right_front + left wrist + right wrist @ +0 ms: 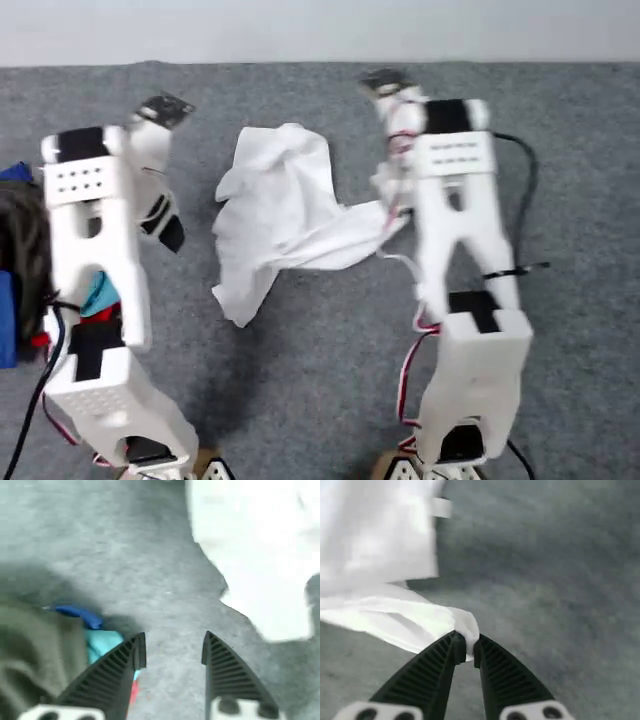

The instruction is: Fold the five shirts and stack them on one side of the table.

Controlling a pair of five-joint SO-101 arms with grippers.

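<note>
The right gripper (466,649) pinches a corner of the white shirt (280,210), which lies crumpled mid-table between the arms. The left gripper (172,647) hangs spread over bare table (300,390), beside the clothes pile (18,250) at the left edge.

- The left arm (95,250) is stretching forward from its base at the near edge of the surface, with its wrist bending downward.
- Its jaws are hanging open and pointing down at the surface, the two black ribbed fingers (117,667) standing well apart.
- The right arm (460,230) is extending forward alongside it, well apart, with its wrist tipping down and in toward the middle.
- Its jaws are pinching tight on an edge of the white shirt (400,617), tips almost touching, with just a thin fold of cloth between them.
</note>
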